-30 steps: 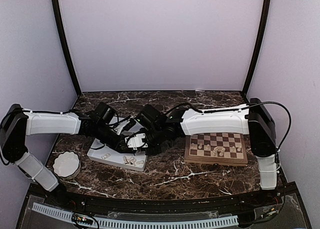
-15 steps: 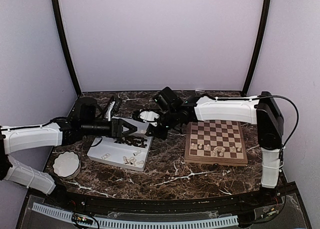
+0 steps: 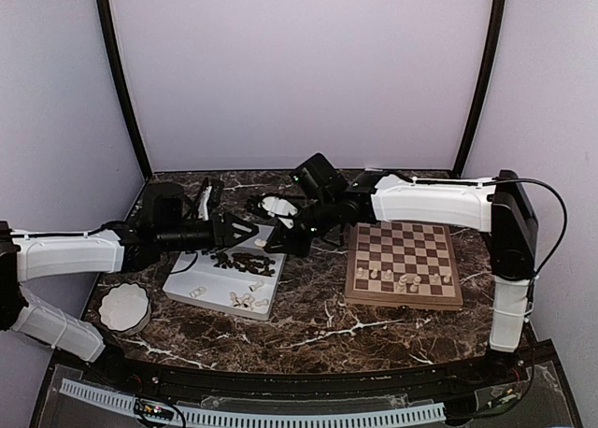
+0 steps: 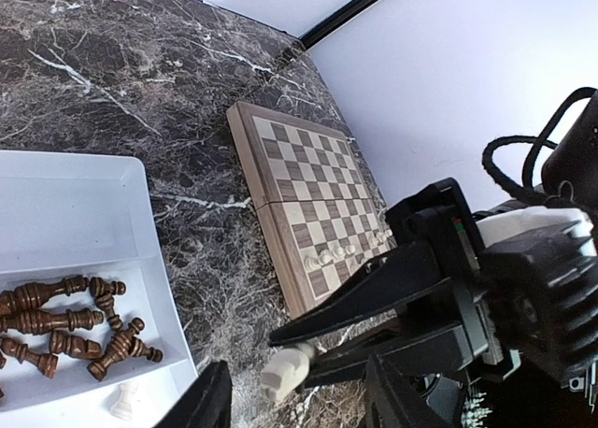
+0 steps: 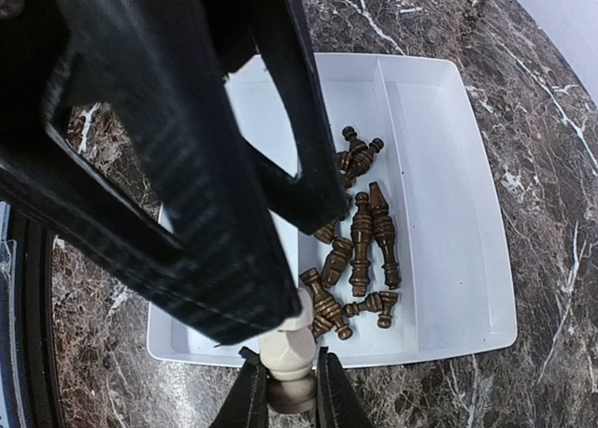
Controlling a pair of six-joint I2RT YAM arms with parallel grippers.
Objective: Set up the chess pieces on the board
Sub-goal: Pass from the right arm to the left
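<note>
A white scalloped bowl (image 3: 124, 306) sits at 8 o'clock on the worktop (image 3: 318, 325), apart from the action. At its 2 o'clock the left tool (image 3: 248, 233) hovers over the white tray (image 5: 439, 213) with its jaws parted and nothing gripped between them. They stand either side of the right arm's load, which reads as a pass from one arm to the other.

In the tray, the dark pieces (image 5: 360, 236) lie toppled in a heap in one compartment. A few loose pale pieces (image 3: 248, 300) lie toward its 6 o'clock edge. The sides are kept sorted so either arm can pick from a known spot.

The right tool (image 5: 288, 391) reaches across from 3 o'clock. It is pinched narrow on one pale piece (image 5: 287, 355), gripped near one end so the rest stays free for setting down.

Further right at 4 o'clock lies the board (image 3: 411, 250). A short row of pale chessmen (image 3: 402, 278) stands along its 6 o'clock side, where the held piece most likely belongs. The carry from tray to board is short.

The worktop is dark brown marble veined with white, glossy and probably slippery for small wooden bases. Plain lilac walls (image 3: 299, 73) with black corner posts (image 3: 120, 82) close it in.
</note>
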